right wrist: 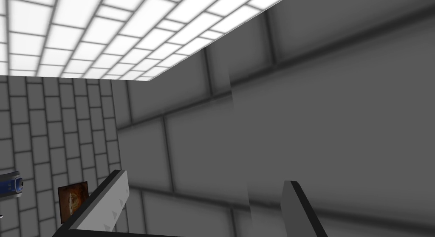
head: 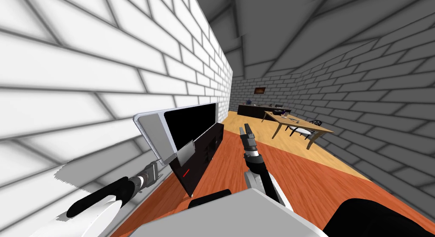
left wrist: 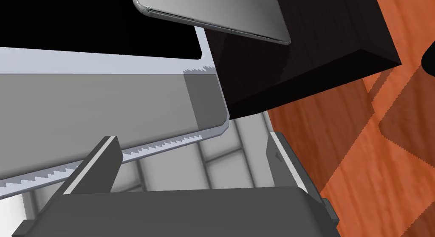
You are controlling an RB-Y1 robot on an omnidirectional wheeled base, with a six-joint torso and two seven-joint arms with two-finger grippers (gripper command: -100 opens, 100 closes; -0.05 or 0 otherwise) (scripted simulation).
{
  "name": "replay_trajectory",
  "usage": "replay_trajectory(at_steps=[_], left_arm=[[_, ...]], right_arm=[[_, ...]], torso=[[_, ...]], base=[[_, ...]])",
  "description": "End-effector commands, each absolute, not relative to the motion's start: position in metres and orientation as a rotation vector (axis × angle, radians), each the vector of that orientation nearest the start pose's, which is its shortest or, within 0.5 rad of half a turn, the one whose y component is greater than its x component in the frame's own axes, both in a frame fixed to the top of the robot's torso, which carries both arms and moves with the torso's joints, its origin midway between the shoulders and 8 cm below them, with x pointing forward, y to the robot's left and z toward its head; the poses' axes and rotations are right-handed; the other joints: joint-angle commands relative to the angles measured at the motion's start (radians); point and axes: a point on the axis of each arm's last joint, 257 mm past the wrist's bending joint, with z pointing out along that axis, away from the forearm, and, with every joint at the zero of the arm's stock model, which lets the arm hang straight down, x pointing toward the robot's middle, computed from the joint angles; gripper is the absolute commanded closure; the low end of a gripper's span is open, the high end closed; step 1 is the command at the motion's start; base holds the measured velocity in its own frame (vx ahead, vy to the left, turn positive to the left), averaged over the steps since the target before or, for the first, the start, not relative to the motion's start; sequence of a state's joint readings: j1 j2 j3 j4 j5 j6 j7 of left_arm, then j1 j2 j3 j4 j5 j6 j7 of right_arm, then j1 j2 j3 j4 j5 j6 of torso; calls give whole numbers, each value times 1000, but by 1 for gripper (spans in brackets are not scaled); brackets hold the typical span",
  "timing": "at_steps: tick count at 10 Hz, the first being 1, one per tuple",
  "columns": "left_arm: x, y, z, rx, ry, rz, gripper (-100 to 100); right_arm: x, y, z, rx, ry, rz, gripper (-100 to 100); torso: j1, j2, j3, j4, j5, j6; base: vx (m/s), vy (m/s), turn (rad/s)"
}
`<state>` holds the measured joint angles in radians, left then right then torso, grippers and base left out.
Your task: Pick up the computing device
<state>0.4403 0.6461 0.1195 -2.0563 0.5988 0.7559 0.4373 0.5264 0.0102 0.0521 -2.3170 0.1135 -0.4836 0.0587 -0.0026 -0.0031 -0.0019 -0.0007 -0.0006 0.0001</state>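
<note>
The computing device [head: 185,153] is a thin silver-grey slab. It rests on the near end of a dark TV stand [head: 203,156], in front of a large black-screened TV [head: 187,125] with a pale frame. From the left wrist, the slab [left wrist: 221,13] lies beyond the fingertips, over the stand's dark top [left wrist: 306,43]. My left gripper [head: 159,165] is open just below the TV's near lower corner and is apart from the slab. Between its fingers [left wrist: 102,160] there is only the TV's corner and the wall. My right gripper [head: 246,130] is raised over the floor and open [right wrist: 199,204], holding nothing.
A white brick wall [head: 85,77] runs close along my left, behind the TV. Orange wood floor [head: 306,170] stretches ahead to the right of the stand. Further off stand a wooden table [head: 297,124] with chairs and a dark counter [head: 259,110].
</note>
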Motion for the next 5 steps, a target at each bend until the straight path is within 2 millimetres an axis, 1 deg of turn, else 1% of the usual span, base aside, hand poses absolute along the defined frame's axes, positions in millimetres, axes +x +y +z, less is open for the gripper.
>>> replay_trajectory(at_steps=[1, 4, 5], left_arm=[[361, 399, -318, -2124, 1412, -893, -100], [345, 406, -332, -2230, 1423, -805, -100], [342, 406, -335, -2241, 1430, -787, -100]], right_arm=[[342, -252, 28, 579, 686, 1217, 0], [342, -252, 28, 579, 686, 1217, 0], [342, -252, 28, 579, 686, 1217, 0]], torso=[[0, 0, 0, 0, 0, 0], [0, -2, -1, 0, 0, 0], [0, -1, -1, 0, 0, 0]], base=[[55, -49, 22], [66, -43, 12], [15, -23, -1]])
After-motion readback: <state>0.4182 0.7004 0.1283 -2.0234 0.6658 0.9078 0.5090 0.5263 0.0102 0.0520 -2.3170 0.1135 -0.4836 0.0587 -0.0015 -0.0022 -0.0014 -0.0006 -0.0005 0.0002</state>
